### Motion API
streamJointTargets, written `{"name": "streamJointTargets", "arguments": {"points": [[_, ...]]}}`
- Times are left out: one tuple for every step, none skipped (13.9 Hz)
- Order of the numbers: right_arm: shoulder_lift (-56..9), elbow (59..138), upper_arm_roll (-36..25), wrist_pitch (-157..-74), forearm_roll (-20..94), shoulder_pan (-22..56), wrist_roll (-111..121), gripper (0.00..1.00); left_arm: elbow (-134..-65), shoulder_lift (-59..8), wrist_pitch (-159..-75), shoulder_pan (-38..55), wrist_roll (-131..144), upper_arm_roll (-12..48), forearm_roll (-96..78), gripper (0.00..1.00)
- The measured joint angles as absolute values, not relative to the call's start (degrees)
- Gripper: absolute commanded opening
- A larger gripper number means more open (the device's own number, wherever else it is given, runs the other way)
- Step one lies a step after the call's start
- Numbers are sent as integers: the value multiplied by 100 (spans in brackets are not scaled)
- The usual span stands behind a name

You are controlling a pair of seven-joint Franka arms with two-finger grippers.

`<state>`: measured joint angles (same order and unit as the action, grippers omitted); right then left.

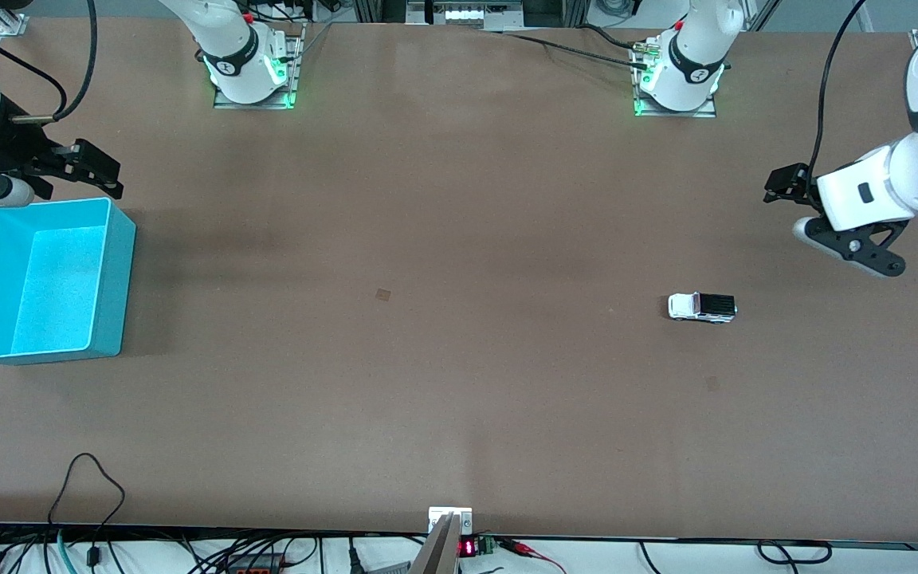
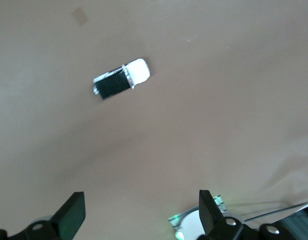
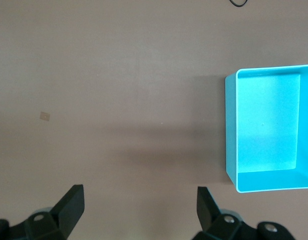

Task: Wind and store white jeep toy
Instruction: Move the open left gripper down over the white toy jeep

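The white jeep toy (image 1: 701, 307), light, rigid and best pinched across its flanks, is sitting lower right of centre while the left gripper (image 1: 810, 209) and right gripper (image 1: 76, 169) are hovering wide open

One brown bench (image 1: 459, 199) carries one white jeep (image 1: 702, 307) and one turquoise bin (image 1: 112, 279). Two white arms rise from two bases along its edge, each ending in one gripper: the left gripper (image 1: 825, 227) and the right gripper (image 1: 68, 171), two in all. Each gripper shows two black fingers (image 2: 71, 215), spread wide, making four fingers. Two small tan patches mark the bench top, one (image 1: 382, 294) near the middle and one (image 1: 712, 383) nearer the front camera than the jeep.
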<state>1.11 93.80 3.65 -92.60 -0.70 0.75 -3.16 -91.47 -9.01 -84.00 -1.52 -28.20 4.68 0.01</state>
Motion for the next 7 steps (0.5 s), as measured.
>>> {"name": "streamJointTargets", "arguments": {"points": [[111, 9380, 365, -9260, -70, 76, -316, 100, -9172, -976, -8584, -144, -3297, 469, 2, 100], [111, 9380, 365, -9260, -70, 76, -316, 100, -9227, -1063, -8809, -149, -3810, 467, 3, 100], [111, 9380, 365, -9260, -70, 76, -316, 100, -9349, -1145, -9094, -158, -4302, 464, 5, 100], [111, 9380, 365, -9260, -70, 76, -316, 100, -9518, -1216, -9422, -166, -4765, 461, 20, 100], [111, 9380, 365, -9259, -70, 76, -316, 100, -9713, -1270, -9764, -171, -5184, 460, 91, 100], [111, 9380, 365, -9259, -70, 76, -316, 100, -9907, -1305, -10072, -172, -5506, 459, 218, 100], [111, 9380, 365, -9259, -70, 76, -316, 100, -10073, -1323, -10320, -172, -5754, 461, 331, 100]]}}
